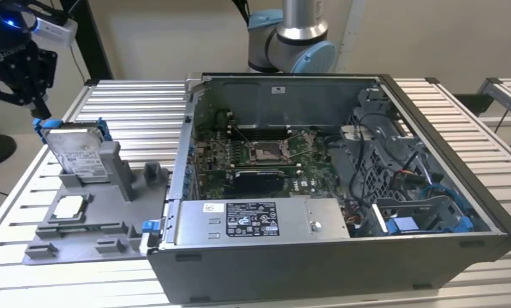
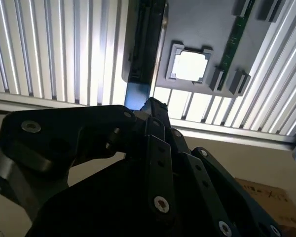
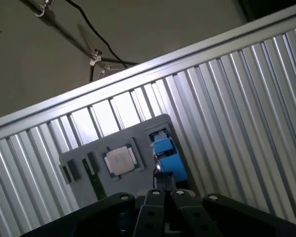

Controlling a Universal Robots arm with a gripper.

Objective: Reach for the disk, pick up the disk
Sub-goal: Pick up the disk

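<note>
at the exterior view's left, on the slatted table (image 1: 140, 106), the disk (image 1: 77, 154) stands upright in a grey fixture (image 1: 97, 226), well apart from the open computer case (image 1: 324, 269). the gripper (image 1: 40, 114) hangs right over the disk's blue-framed top corner. in both wrist views its claw (image 2: 150, 102) (image 3: 163, 174) is drawn together to a point against that blue edge (image 3: 165, 150), to one side of the small square chip (image 2: 190, 65); i cannot tell whether it pinches the frame.
</note>
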